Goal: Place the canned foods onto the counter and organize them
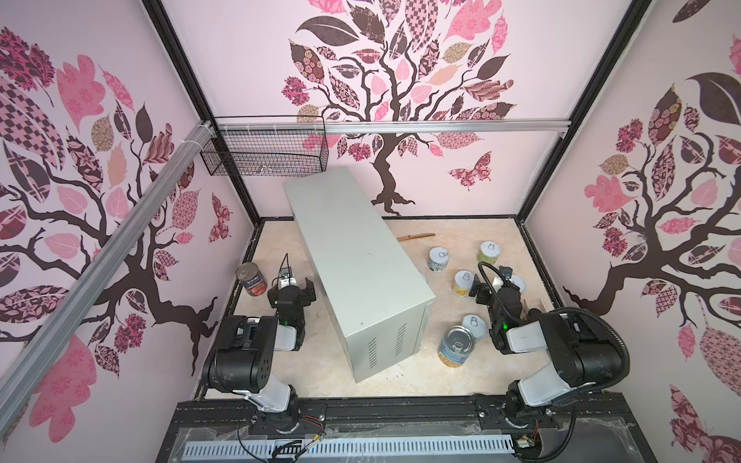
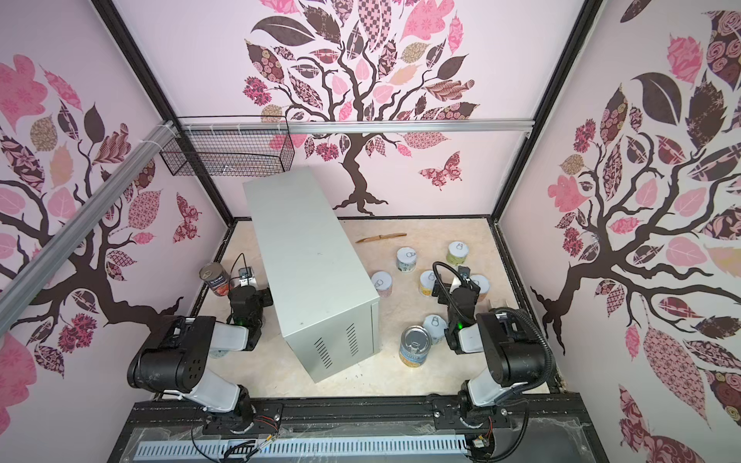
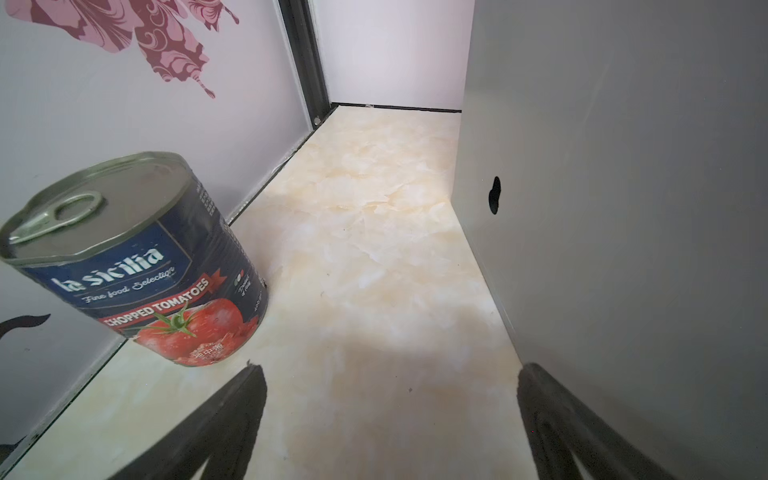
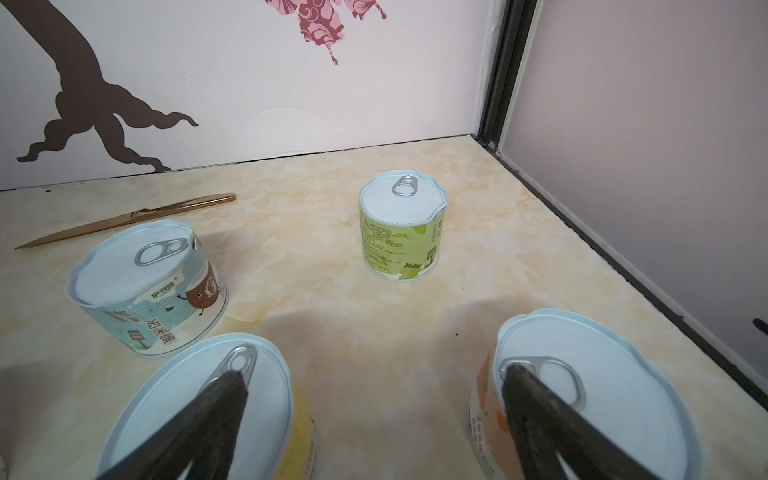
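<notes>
Tomato can stands upright at the far left, close against the wall. Just beside it we find the left gripper, jaws spread wide and holding nothing, between that can and the counter. The counter, a long grey box, sits slantwise mid-table. To its right, on the table, we see a pale-blue can, a green can, a yellow can and an orange can. The right gripper hangs over those last two, jaws wide apart, empty. Nearer the front, a tall corn can stands just beside a short can.
</notes>
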